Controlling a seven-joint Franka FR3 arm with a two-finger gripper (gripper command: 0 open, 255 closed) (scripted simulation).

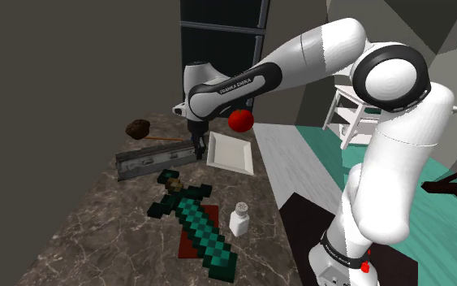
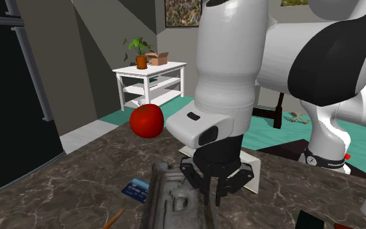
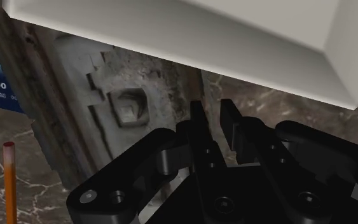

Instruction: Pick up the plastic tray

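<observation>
Claw [image 3: 211, 114] at grey tray [image 3: 123, 105], white dish [image 3: 234, 38] beside

Blue card [image 2: 134, 189] partly behind grey tray [image 2: 170, 198]

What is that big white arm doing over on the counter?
A white robot arm is reaching down to a dark marbled counter. Its black gripper is at one end of a long grey tray, right beside a white square dish. The tray lies on the counter, not yet lifted. A green blocky sword, a white shaker and a red fruit are nearby.
</observation>
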